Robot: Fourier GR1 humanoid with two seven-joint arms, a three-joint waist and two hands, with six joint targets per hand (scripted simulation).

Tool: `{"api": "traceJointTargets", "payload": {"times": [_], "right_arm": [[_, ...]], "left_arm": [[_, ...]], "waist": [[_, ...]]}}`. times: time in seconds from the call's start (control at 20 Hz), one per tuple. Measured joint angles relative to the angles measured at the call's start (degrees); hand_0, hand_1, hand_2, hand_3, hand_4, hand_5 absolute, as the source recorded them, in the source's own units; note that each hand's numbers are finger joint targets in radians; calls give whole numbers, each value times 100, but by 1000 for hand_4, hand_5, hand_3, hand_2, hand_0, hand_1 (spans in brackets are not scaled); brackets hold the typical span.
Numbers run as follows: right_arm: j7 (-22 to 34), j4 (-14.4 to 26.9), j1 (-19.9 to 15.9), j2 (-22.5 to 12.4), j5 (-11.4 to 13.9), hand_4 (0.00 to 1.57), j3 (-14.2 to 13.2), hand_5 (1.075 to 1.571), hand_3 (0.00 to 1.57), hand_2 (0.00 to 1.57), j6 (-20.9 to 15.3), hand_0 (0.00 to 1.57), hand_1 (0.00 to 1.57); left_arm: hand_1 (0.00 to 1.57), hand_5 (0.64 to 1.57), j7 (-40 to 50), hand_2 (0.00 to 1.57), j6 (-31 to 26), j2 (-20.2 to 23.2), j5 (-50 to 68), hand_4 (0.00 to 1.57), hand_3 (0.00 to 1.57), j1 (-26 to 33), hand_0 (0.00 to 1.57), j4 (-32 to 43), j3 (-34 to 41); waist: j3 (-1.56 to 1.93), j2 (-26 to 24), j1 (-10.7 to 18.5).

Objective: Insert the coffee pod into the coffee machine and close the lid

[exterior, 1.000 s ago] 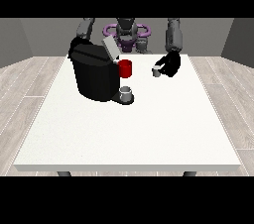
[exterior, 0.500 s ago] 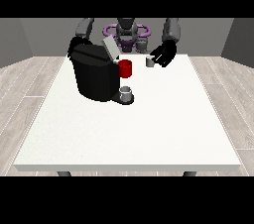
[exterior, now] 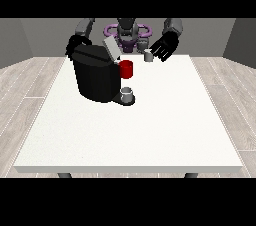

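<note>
A black coffee machine [exterior: 95, 77] stands on the white table [exterior: 150, 135] at the view's left, its grey lid [exterior: 111, 48] tilted up and open. A red part [exterior: 126, 69] shows at its front, above a small grey cup [exterior: 127, 93] on its drip base. The hand at the view's right [exterior: 165, 46] is raised above the table's far edge and holds a small grey coffee pod [exterior: 148, 56] at its fingertips, to the right of the machine's top. The hand at the view's left [exterior: 74, 46] sits behind the machine's back corner, mostly hidden.
The robot's grey and purple torso [exterior: 127, 32] stands behind the table's far edge. Wooden floor surrounds the table. The white tabletop stretches wide in front of and to the right of the machine.
The hand at the view's right has lifted the pod off the table and carried it up and a little towards the machine. The machine has stayed put, and the other hand has shifted slightly to the view's left.
</note>
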Motion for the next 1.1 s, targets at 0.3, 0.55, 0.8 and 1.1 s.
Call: {"api": "traceJointTargets", "payload": {"times": [0.3,0.55,0.8,1.1], "right_arm": [[124,-201,-105,12,81,514,138,1571,0,0,-26,0,0],[100,-286,-219,54,196,520,195,1571,0,0,-145,0,0],[239,-469,-375,7,177,526,174,1571,0,0,-149,0,0],[267,-515,-390,65,241,537,200,1571,0,0,-258,0,0]], "left_arm": [[1239,1571,265,1262,-130,223,87,476,1198,-616,1239,96,271],[1284,1571,370,1340,-239,336,89,519,1276,-1028,1284,123,353],[1262,1571,362,1297,-116,360,10,494,1237,-1185,1262,205,383],[1292,1571,380,1315,-97,318,-46,498,1222,-1322,1292,283,384]], "waist": [[0,213,-319],[2,393,-448],[0,579,-594],[0,710,-615]]}}
